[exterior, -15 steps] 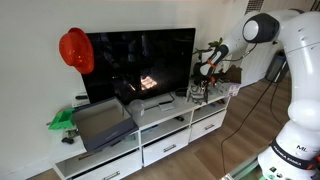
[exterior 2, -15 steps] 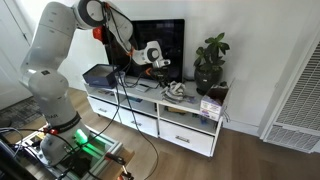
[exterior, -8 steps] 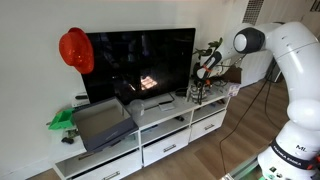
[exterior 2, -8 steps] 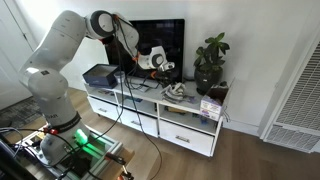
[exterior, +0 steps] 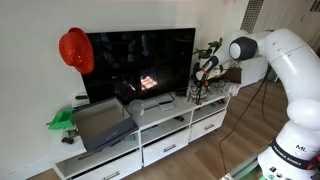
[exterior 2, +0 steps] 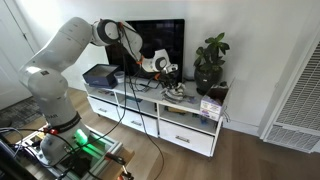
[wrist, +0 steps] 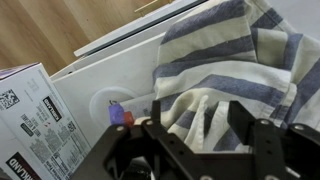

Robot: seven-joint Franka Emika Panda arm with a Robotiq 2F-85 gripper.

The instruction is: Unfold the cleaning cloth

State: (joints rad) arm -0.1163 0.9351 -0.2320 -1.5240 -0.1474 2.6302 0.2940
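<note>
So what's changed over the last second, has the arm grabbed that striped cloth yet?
The gripper has come down towards the striped cloth, the arm's elbow dropping with it. Nothing is gripped yet: in the wrist view the jaws stand open over the cloth. Cloth, plant and TV have not moved.

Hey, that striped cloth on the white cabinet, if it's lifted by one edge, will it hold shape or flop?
Probably floppy: the striped cloth lies bunched in soft folds on the cabinet top, so it should drape from the tool. It looks thin, so likely light. Pushed, it would probably wrinkle rather than slide whole.
</note>
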